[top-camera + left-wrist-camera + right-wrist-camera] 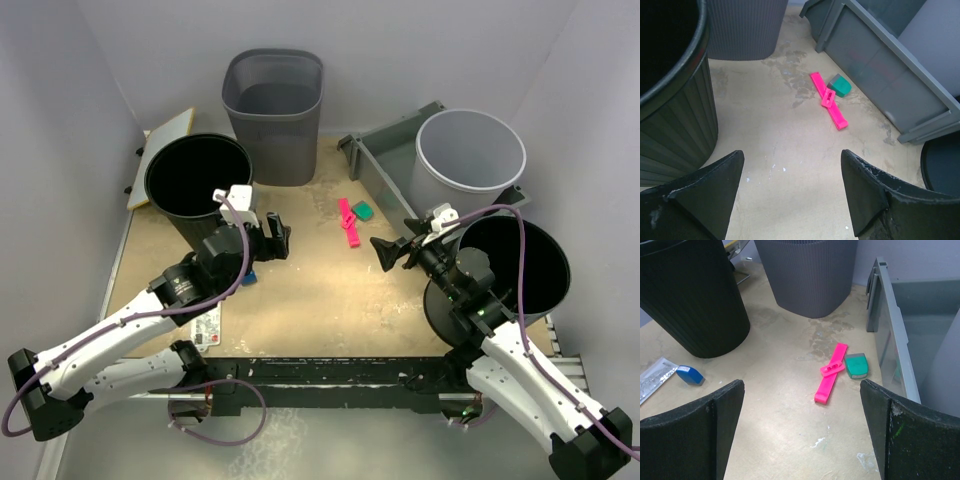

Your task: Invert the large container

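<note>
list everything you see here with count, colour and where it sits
black bins: 2, black, far left and near right
ribbed bin: 1, dark grey, back centre
round bin: 1, light grey, in the tray
tray: 1, grey, back right
strip: 1, pink, centre
block: 1, green, beside the strip
small object: 1, blue, near left black bin
packet: 1, silver, near left
board: 1, pale, back left
left gripper: 1, black, open, centre left
right gripper: 1, black, open, centre right
</note>
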Controlling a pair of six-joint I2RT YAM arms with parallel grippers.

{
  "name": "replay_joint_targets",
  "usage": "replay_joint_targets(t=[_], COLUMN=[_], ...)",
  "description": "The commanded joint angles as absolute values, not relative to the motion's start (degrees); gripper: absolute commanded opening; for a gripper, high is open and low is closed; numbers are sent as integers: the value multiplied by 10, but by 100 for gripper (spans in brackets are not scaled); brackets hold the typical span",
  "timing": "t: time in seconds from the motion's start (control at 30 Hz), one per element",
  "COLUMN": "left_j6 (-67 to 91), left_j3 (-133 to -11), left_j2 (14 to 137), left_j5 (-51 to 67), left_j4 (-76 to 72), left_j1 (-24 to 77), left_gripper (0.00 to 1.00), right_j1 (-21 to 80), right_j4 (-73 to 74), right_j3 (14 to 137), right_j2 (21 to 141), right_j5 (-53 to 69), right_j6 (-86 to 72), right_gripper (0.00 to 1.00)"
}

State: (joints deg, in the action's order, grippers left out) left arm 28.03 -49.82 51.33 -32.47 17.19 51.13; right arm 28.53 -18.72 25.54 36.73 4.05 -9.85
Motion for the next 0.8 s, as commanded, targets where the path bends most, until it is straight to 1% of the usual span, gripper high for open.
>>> replay_joint_targets(t=[0.0, 0.3, 0.43, 0.5, 0.6, 0.67, 0.77], left_j6=[279, 288, 251, 239, 217, 202, 190], left_j3=[-517, -536, -570, -620, -732, -788, -890], left_j2=[500, 520, 535, 560, 605, 629, 688], left_j5=[-344, -355, -308, -306, -330, -367, -472], left_j4=[148, 167, 161, 178, 219, 230, 304], left_j1=[513, 514, 514, 514, 514, 514, 512], left_gripper=[76, 76, 76, 76, 76, 76, 76], right_j1=[285, 285, 285, 285, 285, 285, 285], right_j4=[-218, -220, -210, -198, -185, -185, -148], right_j3=[270, 273, 280, 289, 294, 306, 347], right_j2=[365, 369, 365, 365, 363, 369, 392], right_j5=[44, 48, 39, -4, -67, -51, -30], right_j6=[-87, -85, -86, -103, -221, -207, -176], right_gripper=[100, 100, 100, 100, 100, 100, 100])
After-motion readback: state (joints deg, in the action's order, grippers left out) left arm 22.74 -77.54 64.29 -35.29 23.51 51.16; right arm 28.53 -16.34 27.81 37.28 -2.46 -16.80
